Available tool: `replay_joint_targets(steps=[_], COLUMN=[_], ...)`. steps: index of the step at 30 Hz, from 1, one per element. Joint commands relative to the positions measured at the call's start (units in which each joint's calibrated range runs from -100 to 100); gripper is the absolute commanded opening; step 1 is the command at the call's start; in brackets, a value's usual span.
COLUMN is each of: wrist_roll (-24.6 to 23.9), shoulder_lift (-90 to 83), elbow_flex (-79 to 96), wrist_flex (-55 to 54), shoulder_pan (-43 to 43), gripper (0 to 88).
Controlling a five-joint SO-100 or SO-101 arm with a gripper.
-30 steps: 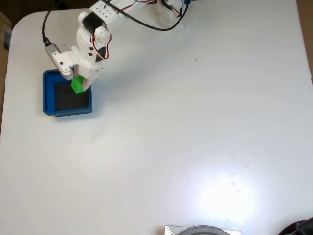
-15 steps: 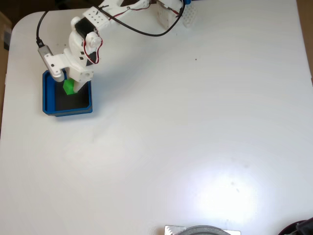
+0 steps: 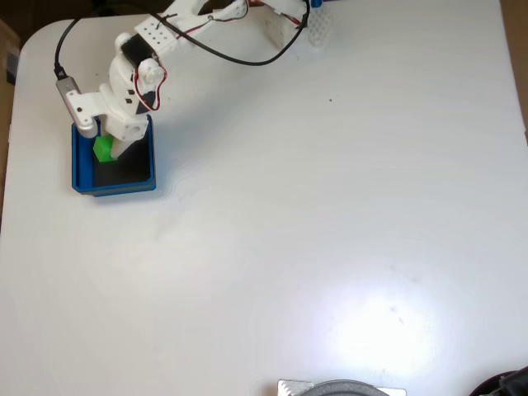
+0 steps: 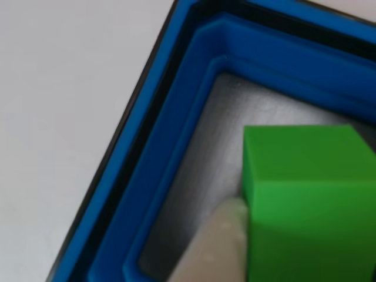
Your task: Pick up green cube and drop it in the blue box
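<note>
In the fixed view the blue box (image 3: pixel 115 188) sits near the table's left edge. The white arm reaches down from the top, and my gripper (image 3: pixel 106 151) hangs over the box's left half, shut on the green cube (image 3: pixel 102 149). The other view looks down past the green cube (image 4: pixel 305 194) into a corner of the blue box (image 4: pixel 170 153), whose grey floor lies below it. One white finger (image 4: pixel 212 249) presses against the cube's left face. The opposite finger is hidden behind the cube.
Black and red cables and a white mount (image 3: pixel 289 29) lie at the table's top edge. A grey round object (image 3: pixel 340 388) pokes in at the bottom edge, and a dark object (image 3: pixel 507 386) sits in the bottom right corner. The table's rounded left edge runs close to the box.
The gripper has carried the green cube leftward, from the box's right wall to over its left half. The arm has swung left with it.
</note>
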Motion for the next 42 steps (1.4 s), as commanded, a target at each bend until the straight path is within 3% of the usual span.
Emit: replay_joint_targets(steps=[1, 10, 21, 42], wrist_roll=[0.1, 0.0, 0.0, 0.4], shoulder_lift=[-0.8, -0.9, -0.9, -4.8], elbow_flex=[-3.8, -3.7, -3.7, -1.9], wrist_flex=[-1.4, -1.2, -1.4, -1.0], shoulder_pan=[0.5, 0.7, 1.0, 1.6], gripper=[1.7, 2.5, 14.7, 14.7])
